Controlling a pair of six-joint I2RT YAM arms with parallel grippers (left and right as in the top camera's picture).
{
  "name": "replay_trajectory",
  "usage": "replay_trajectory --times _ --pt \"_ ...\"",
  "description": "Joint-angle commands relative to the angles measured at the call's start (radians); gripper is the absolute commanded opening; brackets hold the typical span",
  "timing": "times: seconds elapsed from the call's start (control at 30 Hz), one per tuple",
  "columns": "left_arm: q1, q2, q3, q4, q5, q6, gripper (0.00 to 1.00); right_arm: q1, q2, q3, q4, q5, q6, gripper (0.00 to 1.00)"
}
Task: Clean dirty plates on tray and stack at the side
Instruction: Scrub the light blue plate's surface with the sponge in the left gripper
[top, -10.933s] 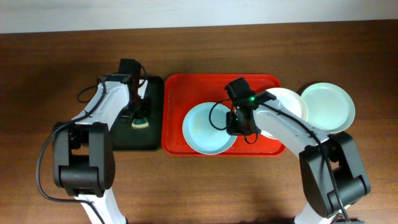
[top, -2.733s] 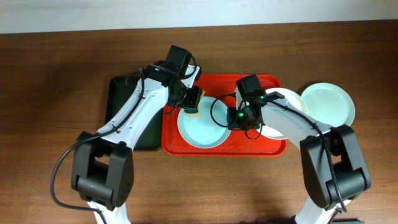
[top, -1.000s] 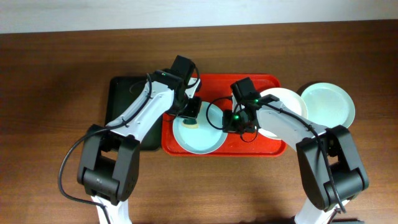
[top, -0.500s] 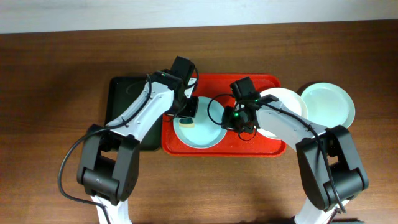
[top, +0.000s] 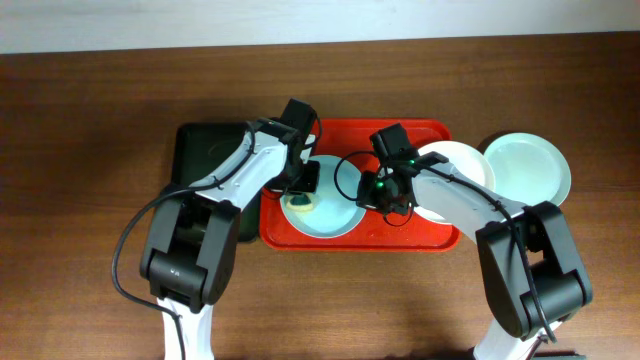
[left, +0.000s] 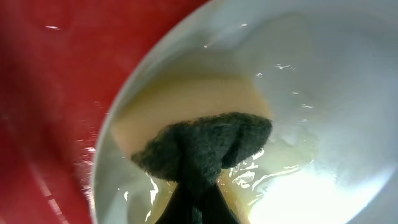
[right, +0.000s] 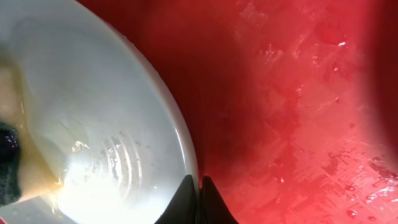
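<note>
A pale mint-blue plate (top: 335, 215) lies on the left part of the red tray (top: 345, 135). My left gripper (top: 305, 185) is shut on a yellow sponge (top: 300, 202) with a dark scouring side and presses it onto the plate's left inner side. In the left wrist view the sponge (left: 193, 109) lies flat in the wet plate (left: 323, 93), and the gripper (left: 199, 208) pinches its dark layer. My right gripper (top: 381, 190) is shut on the plate's right rim. The right wrist view shows the gripper (right: 199, 199) with both fingers closed on the rim of the plate (right: 93, 112).
A white plate (top: 462, 165) lies at the tray's right end, partly under my right arm. A second mint plate (top: 528, 170) sits on the table just right of the tray. A black tray (top: 205, 165) lies left of the red one.
The left gripper brought the sponge from the black tray onto the plate. Over the last second it has rubbed in small strokes on the plate's left side. The right gripper has just closed on the rim.
</note>
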Motion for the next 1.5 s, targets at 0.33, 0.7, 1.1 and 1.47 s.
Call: replay_trajectory --times 0.33,0.7,1.1,1.47 --pt "0.063 -0.05 0.023 0.016 0.439 0.159 0.0 0.005 -0.014 -0.005 -0.006 0.027 0.005 0.04" --pt "0.076 -0.092 -0.007 -0.019 0.105 0.125 0.0 0.005 -0.014 -0.005 -0.006 0.027 0.005 0.04" --pt "0.01 -0.063 -0.2 0.225 0.089 0.026 0.0 0.006 -0.014 -0.005 -0.006 0.027 0.005 0.04" --pt "-0.005 -0.096 -0.129 0.233 0.441 0.06 0.0 0.005 -0.014 -0.005 -0.007 0.027 0.005 0.04"
